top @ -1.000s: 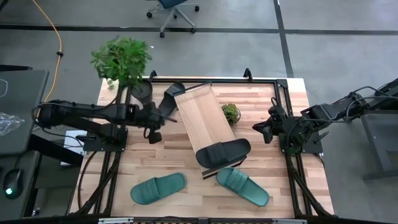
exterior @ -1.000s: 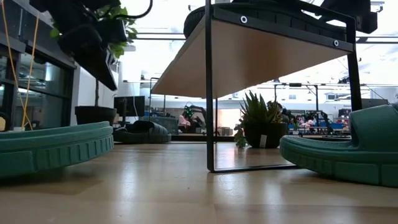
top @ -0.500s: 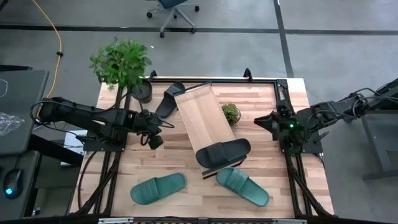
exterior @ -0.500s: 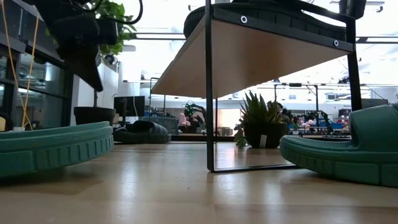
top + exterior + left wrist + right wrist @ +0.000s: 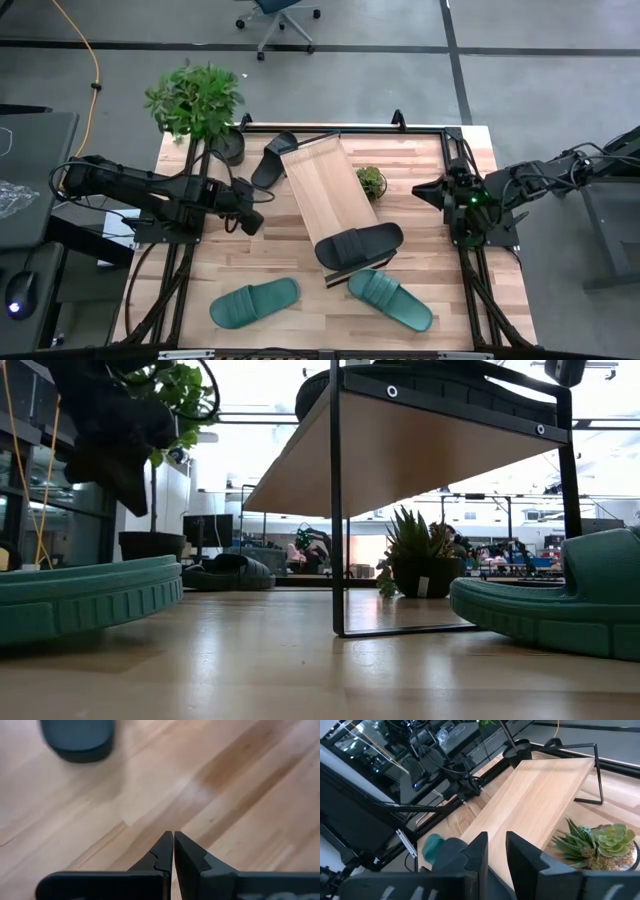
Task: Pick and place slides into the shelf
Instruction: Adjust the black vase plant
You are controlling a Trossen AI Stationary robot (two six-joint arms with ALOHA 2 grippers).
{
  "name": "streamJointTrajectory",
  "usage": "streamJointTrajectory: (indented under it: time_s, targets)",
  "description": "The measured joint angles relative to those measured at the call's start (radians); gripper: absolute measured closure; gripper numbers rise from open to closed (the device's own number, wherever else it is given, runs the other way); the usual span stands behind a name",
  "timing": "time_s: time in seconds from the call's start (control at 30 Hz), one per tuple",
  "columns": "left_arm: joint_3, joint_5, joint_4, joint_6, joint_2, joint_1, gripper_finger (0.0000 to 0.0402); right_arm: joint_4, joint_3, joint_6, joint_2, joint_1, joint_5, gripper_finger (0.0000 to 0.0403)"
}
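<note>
The light-wood shelf (image 5: 328,188) stands slantwise on its thin dark legs (image 5: 335,510) in the middle of the table. One black slide (image 5: 360,245) lies sole-down across its near end. A second black slide (image 5: 272,158) lies on the table by the shelf's far left corner. Two teal slides (image 5: 254,302) (image 5: 390,298) rest on the table near the front edge. My left gripper (image 5: 250,222) hangs shut over bare wood left of the shelf, its fingertips (image 5: 173,845) pointing down. My right gripper (image 5: 425,192) hovers right of the shelf, its fingers (image 5: 496,851) a little apart with nothing between them.
A leafy plant in a dark pot (image 5: 198,100) stands at the far left corner. A small succulent (image 5: 371,181) sits just right of the shelf, between it and my right gripper. Bare tabletop (image 5: 230,260) lies left of the shelf and between the teal slides.
My left gripper has drawn back a little toward the table's near left and rolled about its own axis, staying shut. My right gripper has risen, shifted toward the far edge and tipped up closer to level. The slides and the shelf have not moved.
</note>
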Motion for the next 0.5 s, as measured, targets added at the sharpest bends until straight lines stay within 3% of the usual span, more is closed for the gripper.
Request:
streamJointTrajectory:
  time_s: [0.2, 0.5]
  targets:
    - [0.0, -0.078, -0.065, -0.126, 0.0, -0.085, 0.0396, -0.003, 0.0, -0.028, 0.0, 0.0, -0.011, 0.0343]
    - [0.021, -0.348, -0.094, -0.241, 0.0, -0.222, 0.0399, -0.005, 0.0, -0.047, 0.0, 0.0, -0.023, 0.0343]
